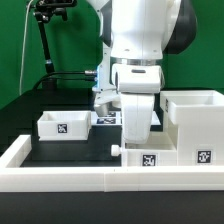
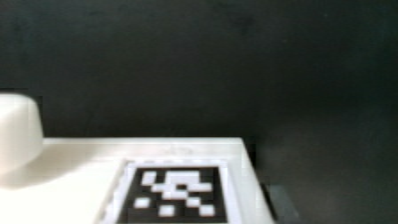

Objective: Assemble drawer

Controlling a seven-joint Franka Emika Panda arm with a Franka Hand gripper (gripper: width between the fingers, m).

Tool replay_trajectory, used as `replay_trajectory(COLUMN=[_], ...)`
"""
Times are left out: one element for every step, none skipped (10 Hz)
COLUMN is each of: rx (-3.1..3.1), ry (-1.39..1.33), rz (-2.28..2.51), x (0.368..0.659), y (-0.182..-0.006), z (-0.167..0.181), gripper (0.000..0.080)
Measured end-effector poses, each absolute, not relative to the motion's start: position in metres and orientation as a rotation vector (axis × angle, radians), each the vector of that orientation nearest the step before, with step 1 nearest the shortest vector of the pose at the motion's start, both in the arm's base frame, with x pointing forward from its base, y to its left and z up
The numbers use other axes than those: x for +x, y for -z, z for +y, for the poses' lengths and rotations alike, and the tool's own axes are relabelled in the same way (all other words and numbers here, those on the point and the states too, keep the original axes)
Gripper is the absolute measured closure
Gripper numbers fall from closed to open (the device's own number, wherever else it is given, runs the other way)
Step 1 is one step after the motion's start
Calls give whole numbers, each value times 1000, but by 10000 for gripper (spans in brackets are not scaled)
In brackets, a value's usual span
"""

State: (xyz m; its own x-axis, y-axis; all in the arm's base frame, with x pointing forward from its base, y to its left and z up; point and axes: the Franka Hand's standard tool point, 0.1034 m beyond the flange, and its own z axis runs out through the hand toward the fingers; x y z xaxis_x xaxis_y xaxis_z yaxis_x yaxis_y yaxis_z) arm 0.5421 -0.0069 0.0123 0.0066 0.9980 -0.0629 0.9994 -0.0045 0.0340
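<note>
My gripper hangs below the white arm, low over a small white drawer tray that lies by the front border wall. It looks shut on this tray, though the fingertips are hidden behind the hand. In the wrist view the tray's tagged white face sits very close, with a rounded white part beside it. A second small tray with a tag lies on the exterior view's left. The large hollow white shell stands on the exterior view's right, next to the arm.
The long low white border wall runs along the front and up the exterior view's left side. The marker board lies flat behind the arm. A black stand with cables rises at the back left. The table is dark.
</note>
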Motion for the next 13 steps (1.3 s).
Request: replay_trajectory(rx=[2171, 2172, 2174, 2174, 2174, 2156, 2147, 2121, 2117, 2111, 2113, 2113, 2114], ry=[37, 39, 39, 39, 40, 44, 45, 52, 55, 59, 59, 59, 59], rz=[2172, 2169, 2168, 2168, 2167, 2187, 2197, 2218, 2223, 2232, 2229, 2229, 2229], x=[542, 542, 542, 542, 542, 540, 539, 538, 537, 537, 537, 537, 537], y=[-12, -12, -12, -12, -12, -11, -11, -11, -11, -11, -11, -11, -11], z=[-8, -10, -11, -11, -11, -12, -9, -6, -6, -7, -7, -7, -7], gripper=[757, 757, 757, 757, 757, 757, 757, 757, 757, 757, 757, 757, 757])
